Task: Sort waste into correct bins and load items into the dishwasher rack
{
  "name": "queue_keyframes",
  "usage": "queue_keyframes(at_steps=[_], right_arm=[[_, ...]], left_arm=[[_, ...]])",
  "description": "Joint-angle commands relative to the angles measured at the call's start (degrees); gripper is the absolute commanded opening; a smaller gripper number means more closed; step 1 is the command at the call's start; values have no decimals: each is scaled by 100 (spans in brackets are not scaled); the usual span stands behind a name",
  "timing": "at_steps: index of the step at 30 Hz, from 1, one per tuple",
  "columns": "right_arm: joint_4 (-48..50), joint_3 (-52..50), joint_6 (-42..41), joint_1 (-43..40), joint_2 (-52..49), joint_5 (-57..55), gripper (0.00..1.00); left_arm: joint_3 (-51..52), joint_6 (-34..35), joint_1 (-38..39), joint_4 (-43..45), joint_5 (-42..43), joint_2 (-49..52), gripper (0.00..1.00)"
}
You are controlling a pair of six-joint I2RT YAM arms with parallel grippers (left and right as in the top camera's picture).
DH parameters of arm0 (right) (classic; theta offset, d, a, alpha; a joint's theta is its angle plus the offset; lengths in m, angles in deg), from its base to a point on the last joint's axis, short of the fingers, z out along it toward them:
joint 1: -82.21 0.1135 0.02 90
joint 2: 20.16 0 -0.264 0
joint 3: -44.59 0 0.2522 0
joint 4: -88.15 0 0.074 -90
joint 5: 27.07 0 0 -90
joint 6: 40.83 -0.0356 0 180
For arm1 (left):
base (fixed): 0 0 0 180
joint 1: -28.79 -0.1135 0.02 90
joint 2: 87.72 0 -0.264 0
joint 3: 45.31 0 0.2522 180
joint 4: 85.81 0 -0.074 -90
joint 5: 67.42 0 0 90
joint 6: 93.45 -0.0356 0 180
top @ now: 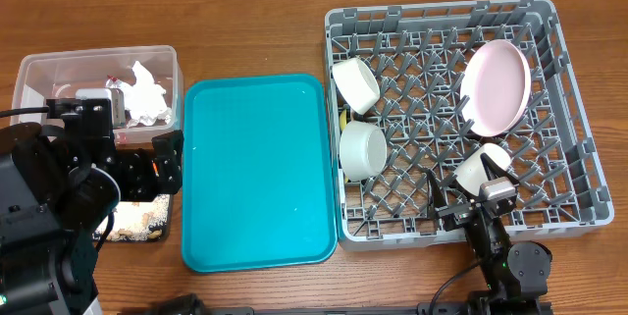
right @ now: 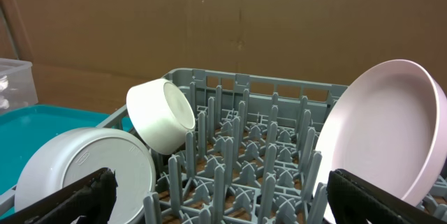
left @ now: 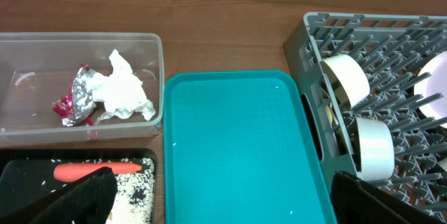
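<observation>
Both claws stand wide, holding nothing. The left gripper (left: 223, 185) hangs over the black tray (left: 152, 156), near its border with the teal tray (top: 257, 173), whose flat bed gives the widest room. Carrot (left: 94, 170) and pale scraps (left: 136, 182) lie in the black tray; napkin (left: 127, 88) and foil wrapper (left: 72, 102) lie in the clear tub (left: 162, 56). The right gripper (right: 220, 196) hovers at the dishwasher rack (top: 579, 119) near wall, pegs crowding ahead, plate (right: 391, 133) leaning right, tilted cup (right: 162, 116) left. A yellow sliver (top: 342, 117) by the rack's left wall may be cutlery

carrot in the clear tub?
No: the left wrist view shows the orange carrot lying in the black tray, not in the clear tub.
</observation>
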Motion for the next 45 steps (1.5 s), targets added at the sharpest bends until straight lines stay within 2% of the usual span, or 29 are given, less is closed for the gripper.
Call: queue_keyframes(at_steps=[1,16,21,25,32,37,45], right_arm=[[52,-59,-26,31,66,22,100],[52,-59,-26,31,68,24,100],[52,-59,-26,31,66,24,100],[55,-59,-26,31,68,24,100],[55,-59,-26,31,66,24,100],[52,-59,-26,31,68,24,100],[52,-59,-26,31,68,22,100]], left_arm=[[-42,-90,33,7,-26,-17,100],[-42,-90,33,7,-26,-17,100],[57,-146,398,7,-525,-142,100],[651,-144,907,1139,-597,-599,100],[3021,-37,1432,3886,-592,-2072,100],[4468,153,1539,4859,-592,-3195,100],[5947,256,1543,5316,-575,-4970,100]])
